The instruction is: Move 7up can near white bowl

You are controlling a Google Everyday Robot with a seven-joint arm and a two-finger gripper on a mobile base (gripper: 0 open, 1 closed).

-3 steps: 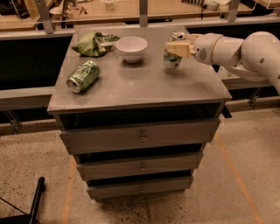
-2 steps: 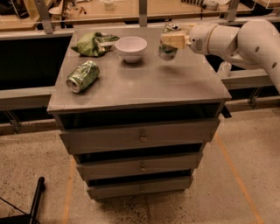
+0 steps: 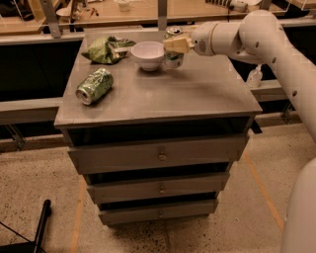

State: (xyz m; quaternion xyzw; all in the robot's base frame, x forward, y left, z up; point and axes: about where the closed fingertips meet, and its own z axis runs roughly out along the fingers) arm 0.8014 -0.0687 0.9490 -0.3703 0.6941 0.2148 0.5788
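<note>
The 7up can (image 3: 173,58) is held upright just above the back of the grey cabinet top (image 3: 187,94), right beside the white bowl (image 3: 148,54), on the bowl's right. My gripper (image 3: 177,44) reaches in from the right and is shut on the 7up can's upper part. The gripper hides most of the can's label; its silver top shows above the fingers.
A dented all-green can (image 3: 94,86) lies on its side at the left of the top. A green foil bag (image 3: 106,49) lies at the back left next to the bowl. The cabinet has three drawers (image 3: 160,155). A wooden bench (image 3: 148,12) runs behind.
My gripper has carried the 7up can leftward from the right side of the top to a spot right beside the white bowl. The bowl, green can and bag have not moved.
</note>
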